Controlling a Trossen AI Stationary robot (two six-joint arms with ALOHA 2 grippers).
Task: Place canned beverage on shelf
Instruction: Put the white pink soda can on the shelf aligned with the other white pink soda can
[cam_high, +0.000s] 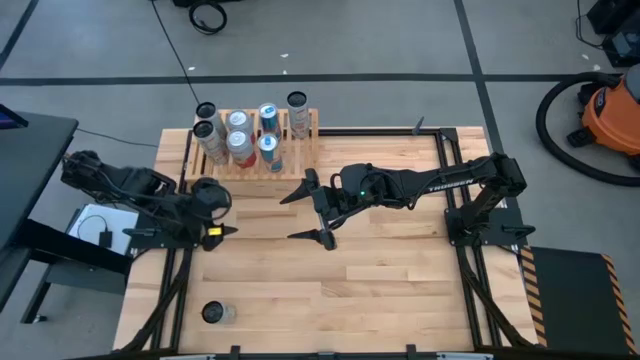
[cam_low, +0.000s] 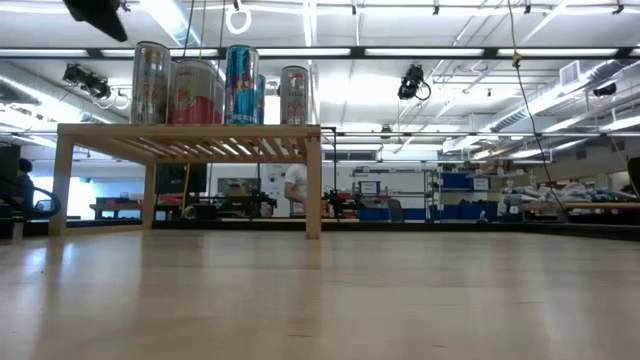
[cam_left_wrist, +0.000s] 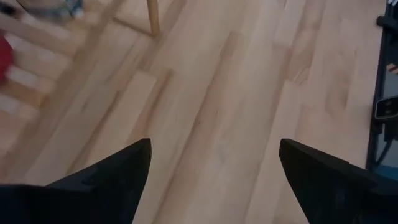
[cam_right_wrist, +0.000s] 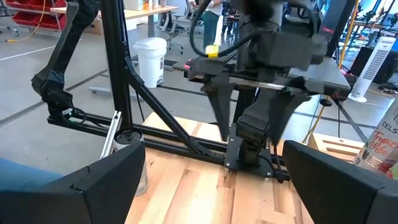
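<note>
The right arm reaches from the right of the high view toward the centre, its right gripper (cam_high: 312, 215) spread wide, fingers pointing left, holding nothing. The left arm sits folded at the left edge, its left gripper (cam_high: 218, 231) also spread apart and empty, just left of centre.
</note>
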